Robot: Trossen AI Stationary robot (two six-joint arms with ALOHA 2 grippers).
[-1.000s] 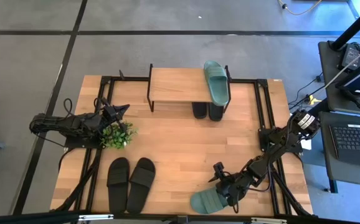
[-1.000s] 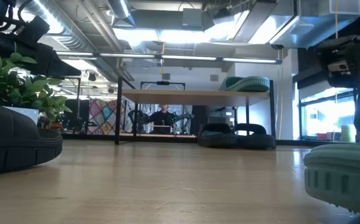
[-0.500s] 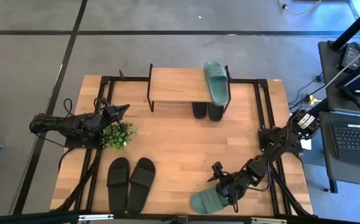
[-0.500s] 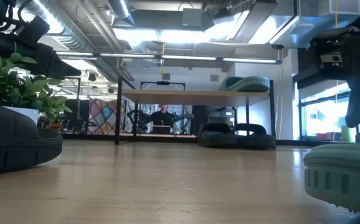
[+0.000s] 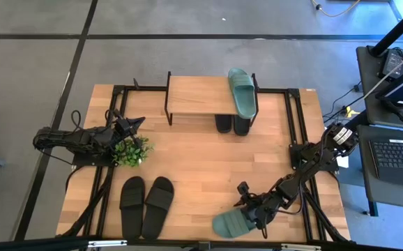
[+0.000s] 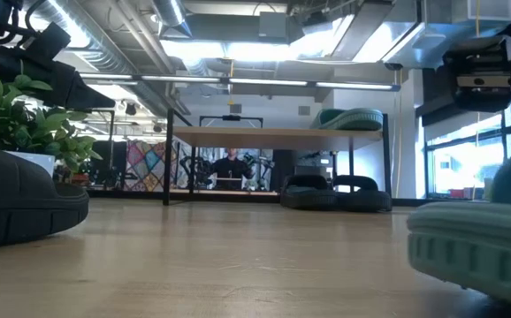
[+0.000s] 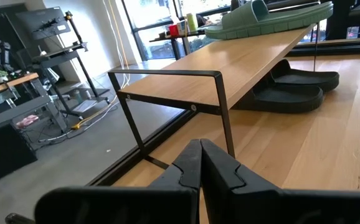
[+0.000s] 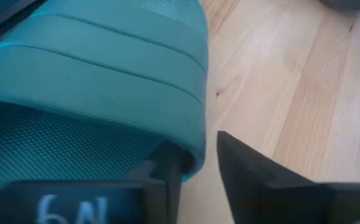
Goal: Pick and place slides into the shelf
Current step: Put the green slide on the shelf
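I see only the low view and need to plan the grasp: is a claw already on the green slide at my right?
Observer: The right claw straddles the green slide at its strap edge, with a gap showing beside one finger.
Operator: What else lies off the shelf?
Observer: In the high view, a black pair lies near the table's front, left of that slide.
Operator: And the other arm?
Observer: The left claw is shut, waiting beside the plant, facing the shelf.

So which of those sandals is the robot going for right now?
The green slide at the table's near edge, alone among the slides. The right end effector is at its strap; its green mate already lies on the shelf.
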